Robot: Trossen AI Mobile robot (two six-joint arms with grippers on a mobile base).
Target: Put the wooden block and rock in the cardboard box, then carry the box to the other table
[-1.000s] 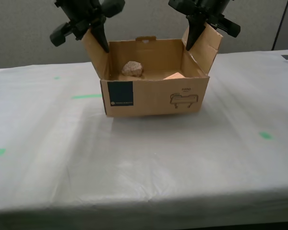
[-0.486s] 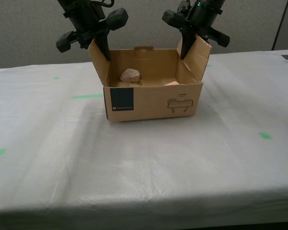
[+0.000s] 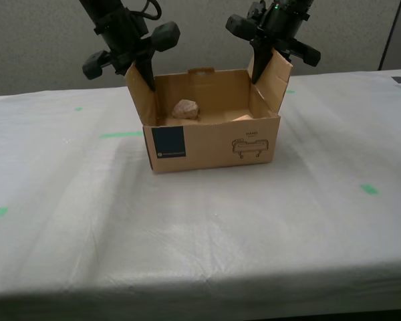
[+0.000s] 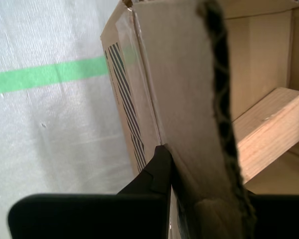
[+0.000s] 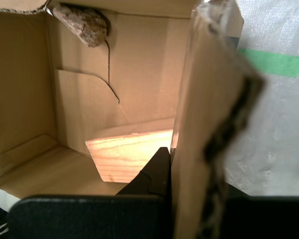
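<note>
Box [image 3: 214,144]: upright on the white-draped table [image 3: 187,234], side flaps raised
Rock [image 3: 186,109]: inside, toward the exterior view's left
Block [image 3: 242,118]: inside, toward the exterior view's right
First gripper [image 3: 258,69]: clamped on the flap nearest the block
Second gripper [image 3: 148,77]: clamped on the opposite flap

A grey partition wall [image 3: 47,47] stands at the far side, with a vertical seam toward the exterior view's right; light is soft and even.
</note>
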